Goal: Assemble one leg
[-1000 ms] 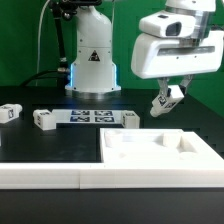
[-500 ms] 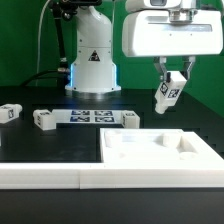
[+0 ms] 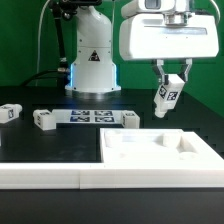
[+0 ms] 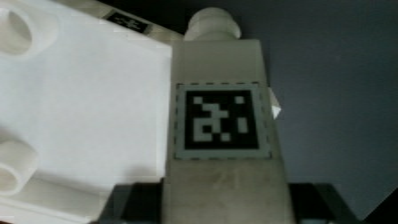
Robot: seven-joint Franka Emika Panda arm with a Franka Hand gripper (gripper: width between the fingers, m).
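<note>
While the leg, its tag showing, is pinched at a tilt between the fingers of the gripper and held in the air above the large white panel, other loose legs are seen lying near the marker board on the black table.

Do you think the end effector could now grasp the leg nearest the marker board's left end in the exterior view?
Probably not yet: the end effector is shut on another leg in the air; nothing otherwise blocks the lying leg.
</note>
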